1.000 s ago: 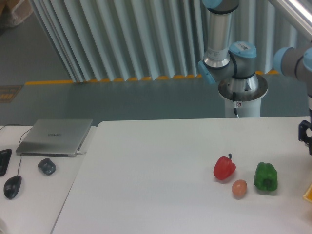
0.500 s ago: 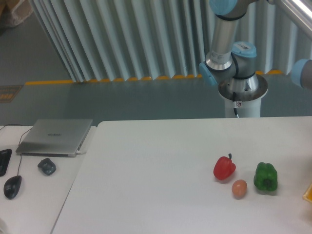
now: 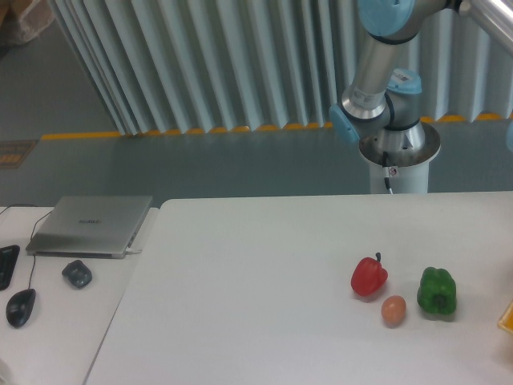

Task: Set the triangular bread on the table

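Pale ribbed wall panels [image 3: 200, 64], grey floor [image 3: 160, 168], perhaps yellow edging [image 3: 80, 135]

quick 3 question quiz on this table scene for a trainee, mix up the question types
1. True or false: the red pepper lies to the image-left of the green pepper.
2. Which lies nearest the peach ball? A) laptop B) red pepper C) black mouse
3. Fill in: only a sliver of the triangular bread shows, at the picture's ____ edge.

Key: 1 true; 2 B; 3 right. The gripper is out of view.
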`<state>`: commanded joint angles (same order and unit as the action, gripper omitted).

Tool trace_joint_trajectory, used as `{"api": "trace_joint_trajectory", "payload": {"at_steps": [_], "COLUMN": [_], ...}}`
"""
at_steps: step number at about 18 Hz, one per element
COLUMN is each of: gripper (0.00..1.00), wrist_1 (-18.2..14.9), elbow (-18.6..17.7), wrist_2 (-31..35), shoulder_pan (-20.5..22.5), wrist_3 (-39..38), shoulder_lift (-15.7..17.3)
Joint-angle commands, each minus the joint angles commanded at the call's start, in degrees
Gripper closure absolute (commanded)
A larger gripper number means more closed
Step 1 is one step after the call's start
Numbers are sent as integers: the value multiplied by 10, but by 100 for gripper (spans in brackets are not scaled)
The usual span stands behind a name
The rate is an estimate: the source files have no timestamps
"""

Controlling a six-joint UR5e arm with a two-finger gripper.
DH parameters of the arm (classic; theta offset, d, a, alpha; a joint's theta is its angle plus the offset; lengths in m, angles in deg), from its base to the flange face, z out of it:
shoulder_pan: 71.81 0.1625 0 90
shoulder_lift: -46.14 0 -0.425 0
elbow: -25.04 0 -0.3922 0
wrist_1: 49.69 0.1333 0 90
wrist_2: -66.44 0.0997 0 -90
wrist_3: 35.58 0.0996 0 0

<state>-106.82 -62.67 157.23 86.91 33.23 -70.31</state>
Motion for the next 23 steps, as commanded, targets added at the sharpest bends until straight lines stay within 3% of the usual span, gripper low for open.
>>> {"api": "trace_joint_trajectory", "payload": {"at_steps": [10, 13, 15, 20, 23], "gripper": [0, 13, 53, 79, 79], "wrist_1": [-2, -3, -4, -33, -44], "elbow": [-1, -1, 1, 10, 14], "wrist_2": [1, 1, 3, 3, 2], "shoulder_pan": [11, 15, 17, 18, 18], "wrist_3": [10, 11, 5, 2, 2], "shoulder_lift": [-17, -18, -19, -15, -12]}}
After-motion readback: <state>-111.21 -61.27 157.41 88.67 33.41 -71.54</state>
